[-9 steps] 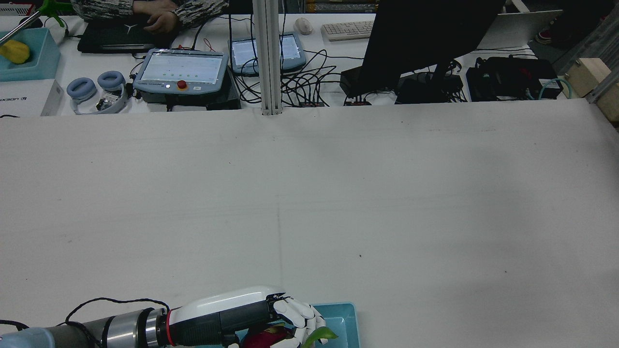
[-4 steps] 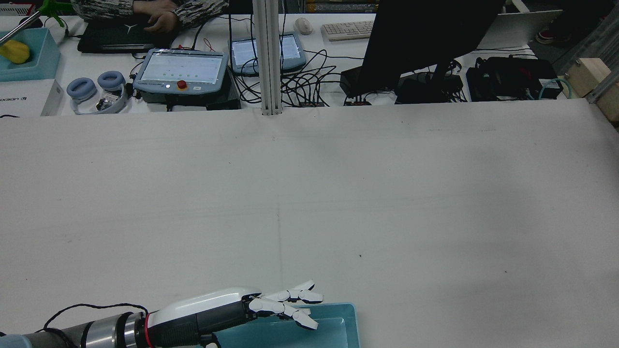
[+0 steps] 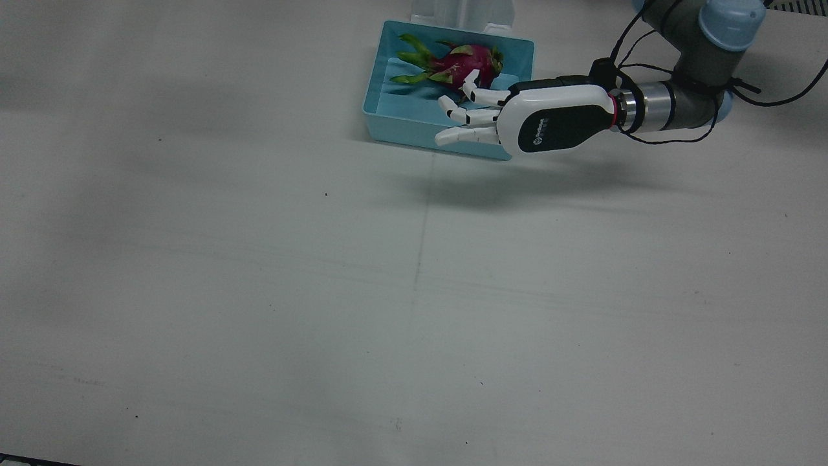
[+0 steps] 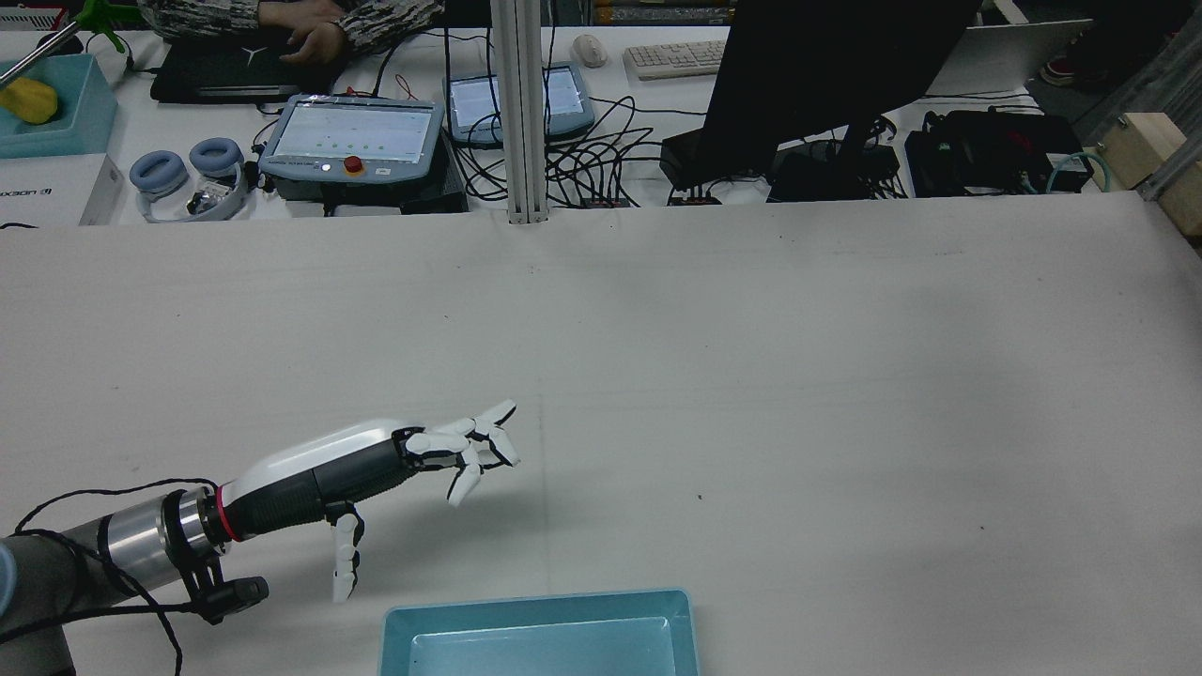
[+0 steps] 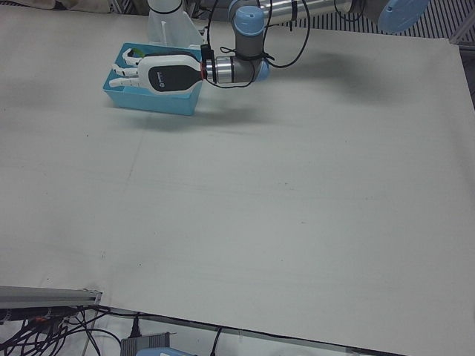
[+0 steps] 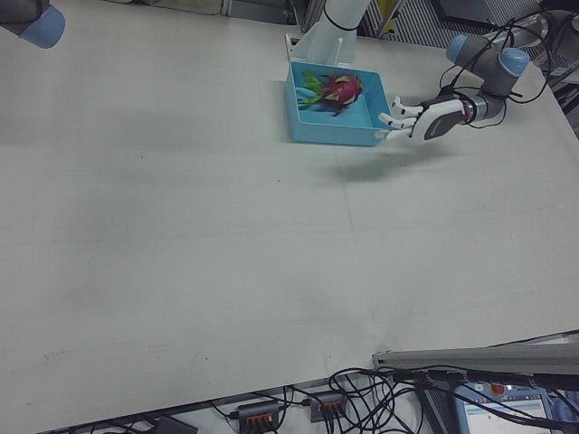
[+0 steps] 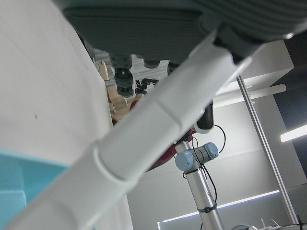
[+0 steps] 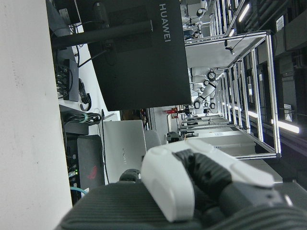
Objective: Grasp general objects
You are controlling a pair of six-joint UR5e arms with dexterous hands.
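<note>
A pink dragon fruit [image 3: 462, 65] with green scales lies in the light-blue tray [image 3: 401, 133] at the robot's edge of the table; it also shows in the right-front view [image 6: 339, 90]. In the rear view the tray [image 4: 540, 610] is cut by the bottom edge and the fruit is hidden. My left hand [image 4: 376, 465] is open and empty, fingers spread, raised above the table beside the tray's corner; it also shows in the front view [image 3: 517, 120] and the right-front view [image 6: 421, 117]. My right hand [image 8: 168, 187] shows white finger parts and its dark palm in its own view.
A white table [image 4: 751, 376] stretches ahead. Beyond its far edge stand an aluminium post [image 4: 521, 113], a dark monitor [image 4: 826, 75], two teach pendants [image 4: 352, 136], headphones [image 4: 183, 174] and cables. A joint of the right arm [image 6: 41, 23] shows at the right-front view's top left.
One second ago my left hand was shut on the dragon fruit over the tray. It opened, let the fruit go into the tray, then moved off to the tray's left.
</note>
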